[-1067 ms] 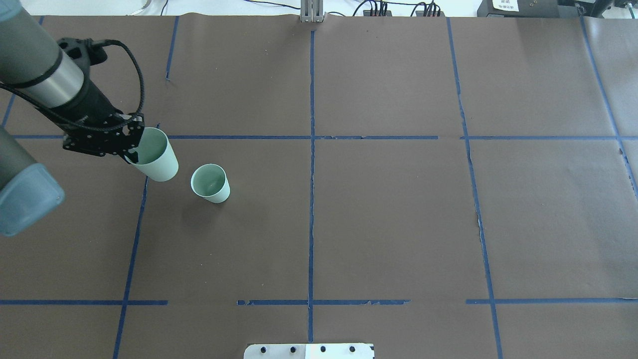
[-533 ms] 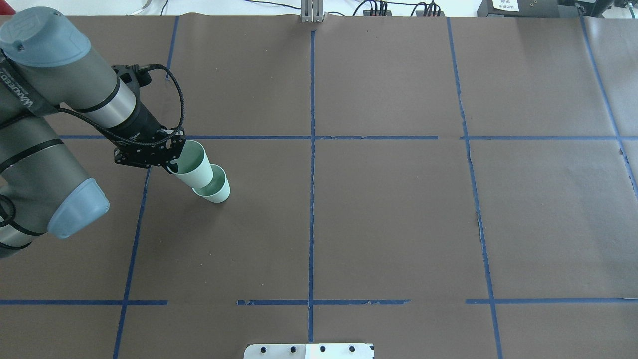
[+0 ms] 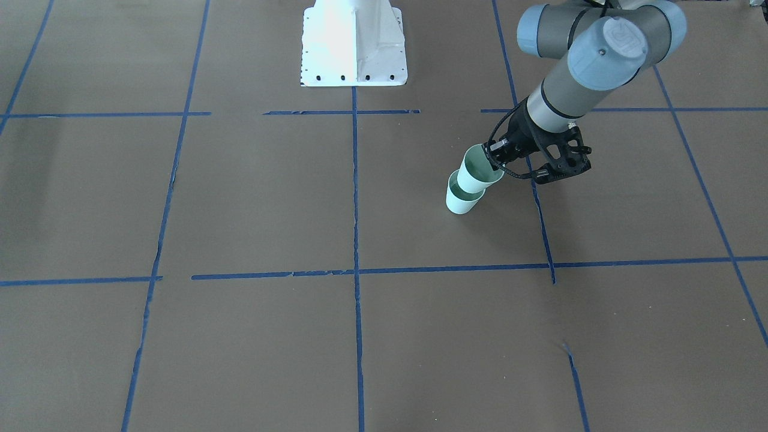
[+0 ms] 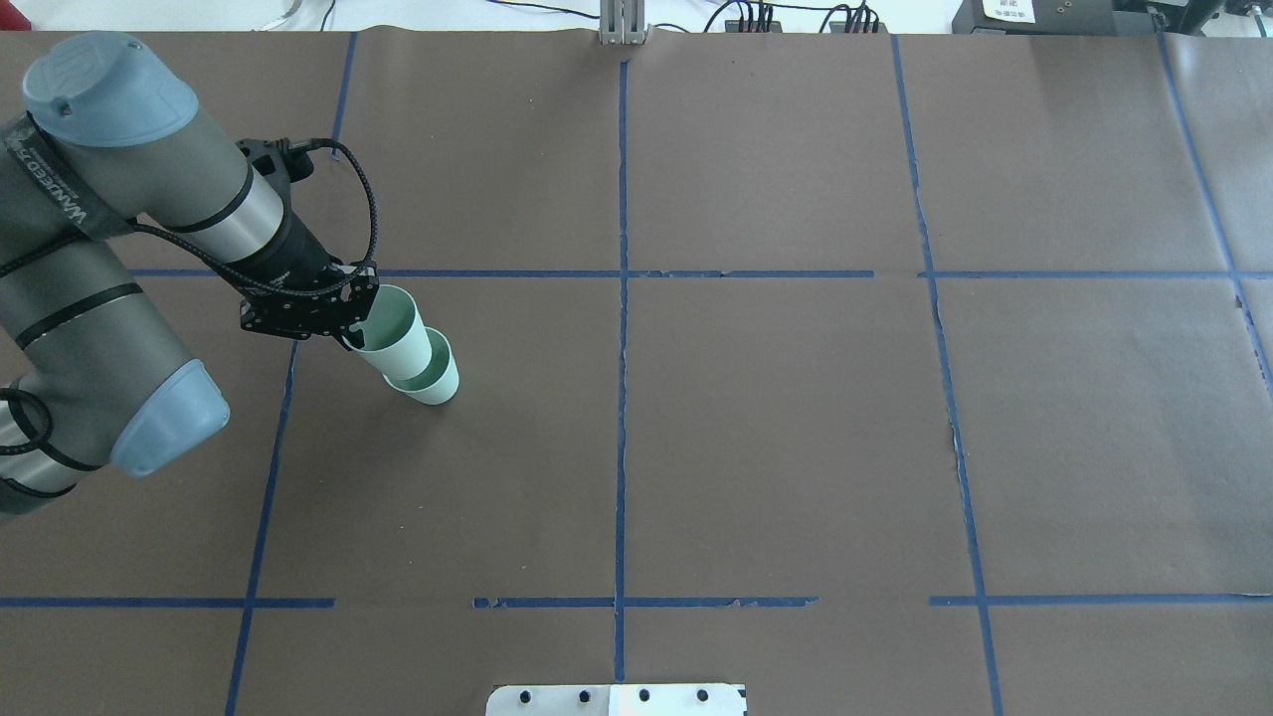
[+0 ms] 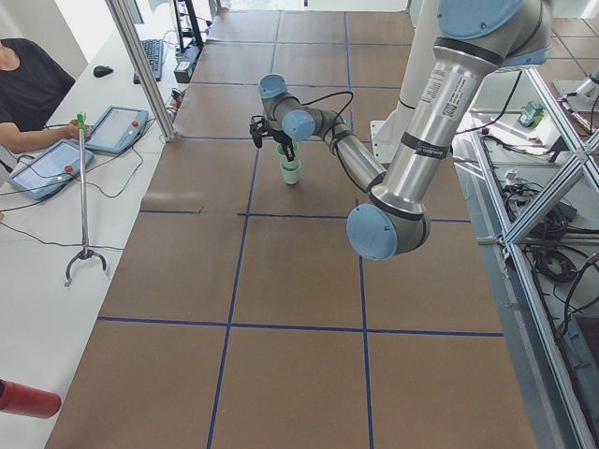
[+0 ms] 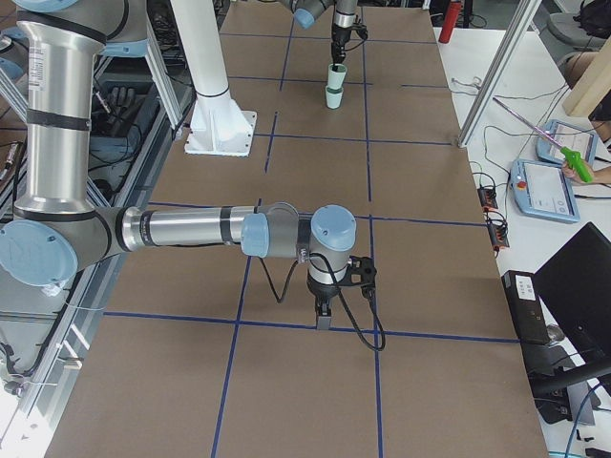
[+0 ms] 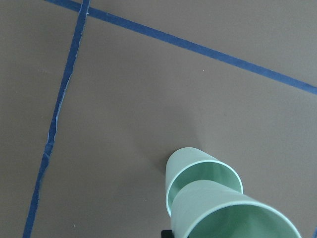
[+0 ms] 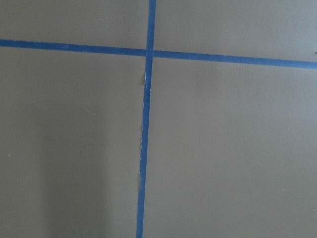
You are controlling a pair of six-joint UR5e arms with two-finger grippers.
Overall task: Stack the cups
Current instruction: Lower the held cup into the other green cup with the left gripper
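Note:
Two pale mint-green cups sit on the brown table at my left. One cup (image 4: 441, 384) stands upright on the table. My left gripper (image 4: 354, 324) is shut on the rim of the other cup (image 4: 393, 338), which is tilted with its base inside the standing cup. In the front view the held cup (image 3: 477, 171) sits in the lower cup (image 3: 461, 204), with the left gripper (image 3: 499, 166) at its rim. The left wrist view shows the held cup (image 7: 233, 213) entering the lower cup (image 7: 184, 166). My right gripper (image 6: 325, 320) points down at the table far from the cups; I cannot tell whether it is open or shut.
Blue tape lines (image 4: 621, 298) divide the brown table cover. The white robot base plate (image 3: 354, 42) is at the table's near edge. Operators, tablets (image 5: 117, 126) and a grabber tool (image 5: 82, 196) are on a side bench beyond the table.
My left gripper carried its cup to the right, over the standing cup, and lowered its base into it. The standing cup has not moved.

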